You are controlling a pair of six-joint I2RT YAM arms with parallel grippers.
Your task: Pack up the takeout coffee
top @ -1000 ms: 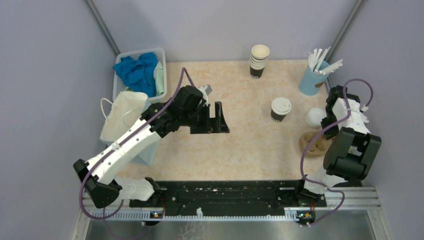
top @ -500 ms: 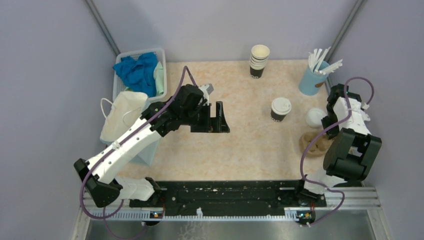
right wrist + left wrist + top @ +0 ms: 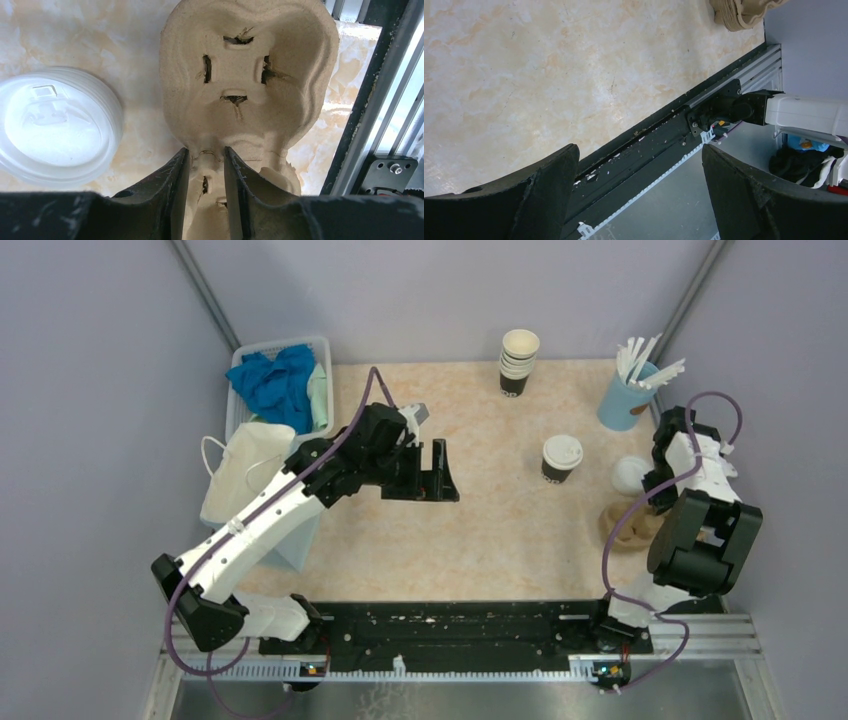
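The takeout coffee (image 3: 561, 457), a dark cup with a white sip lid, stands upright right of the table's middle, with neither gripper touching it. My left gripper (image 3: 438, 475) hovers well to its left, open and holding nothing; the left wrist view shows only table and rail between its wide-apart fingers (image 3: 639, 155). My right gripper (image 3: 206, 152) is at the right edge, part open over the narrow middle ridge of a brown pulp cup carrier (image 3: 250, 65) that lies flat on the table (image 3: 622, 528).
A stack of white lids (image 3: 630, 473) lies just beyond the carrier. A stack of lidless cups (image 3: 518, 362) stands at the back. A blue cup of white sticks (image 3: 628, 400) is back right. A basket with blue cloth (image 3: 280, 380) and a white bag (image 3: 245, 475) sit left.
My left gripper has drifted slightly away from the near edge, still open. The right arm has shifted a little over the carrier. The coffee has not moved.
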